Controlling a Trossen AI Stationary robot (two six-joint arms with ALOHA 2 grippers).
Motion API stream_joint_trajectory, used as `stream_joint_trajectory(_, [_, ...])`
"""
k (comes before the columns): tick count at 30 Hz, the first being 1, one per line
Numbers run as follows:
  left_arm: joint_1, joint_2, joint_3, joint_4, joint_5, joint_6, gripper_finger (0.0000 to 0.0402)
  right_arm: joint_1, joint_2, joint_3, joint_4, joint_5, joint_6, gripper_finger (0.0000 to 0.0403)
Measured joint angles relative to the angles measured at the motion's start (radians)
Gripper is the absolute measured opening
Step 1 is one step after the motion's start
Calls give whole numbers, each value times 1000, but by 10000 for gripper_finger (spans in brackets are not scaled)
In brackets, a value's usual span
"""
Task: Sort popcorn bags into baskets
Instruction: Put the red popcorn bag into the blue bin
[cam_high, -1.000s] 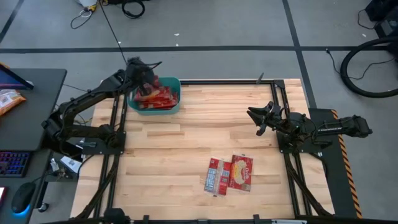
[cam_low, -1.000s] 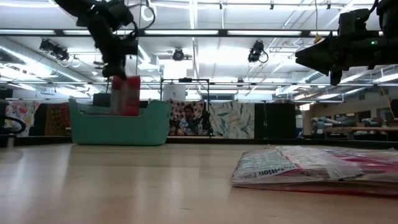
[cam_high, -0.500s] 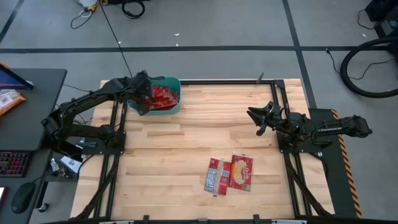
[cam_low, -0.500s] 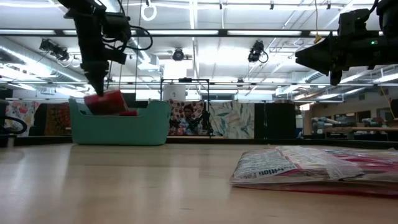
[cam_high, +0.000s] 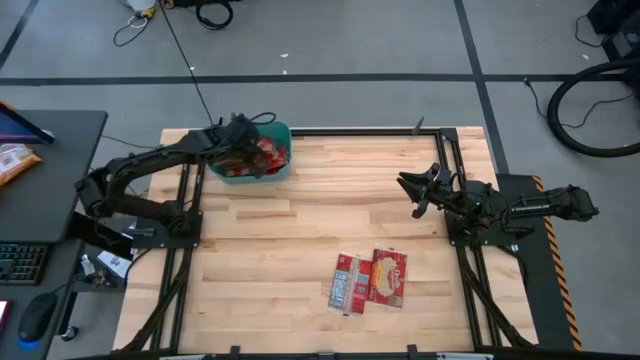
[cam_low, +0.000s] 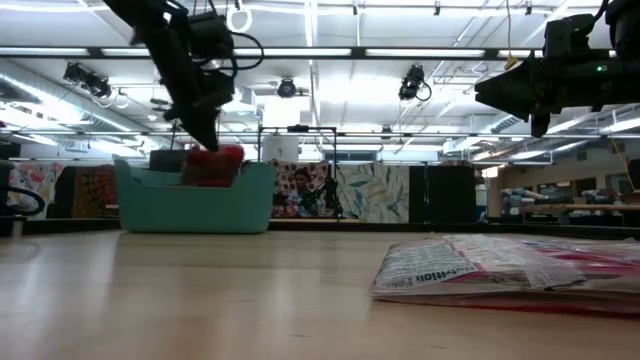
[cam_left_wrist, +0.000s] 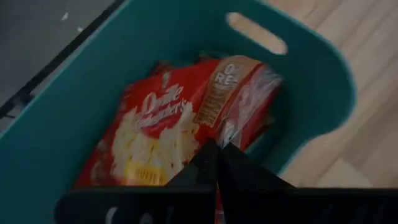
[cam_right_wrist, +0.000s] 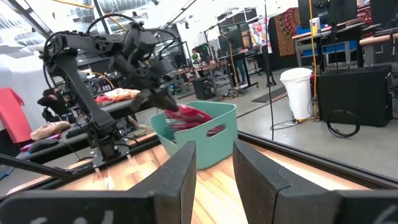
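My left pincer (cam_left_wrist: 216, 148), pressed together on a popcorn bag (cam_left_wrist: 168, 124), hangs over the teal basket (cam_high: 275, 172) at the worktop's (cam_high: 320, 230) far left corner.

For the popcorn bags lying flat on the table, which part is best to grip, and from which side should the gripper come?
The two popcorn bags lie flat, side by side and touching, on the bare table. Probably come straight down and pinch a free outer edge, since the inner edges touch. The right gripper, open and hovering above the table, is closer; the left gripper is at the basket.
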Motion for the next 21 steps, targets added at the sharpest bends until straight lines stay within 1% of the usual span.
stream_joint_trajectory(4, [-10, 83, 0, 110, -2, -2, 7, 0, 0, 0, 0, 0, 0, 110])
stream_joint_trajectory(12, [-14, 239, 0, 276, -8, -38, 7, 0, 0, 0, 0, 0, 0, 110])
stream_joint_trajectory(16, [-14, 268, -1, 340, -22, -38, 7, 0, 0, 0, 0, 0, 0, 110])
stream_joint_trajectory(21, [-12, 273, -1, 422, -105, -24, 7, 0, 0, 0, 0, 0, 0, 110])
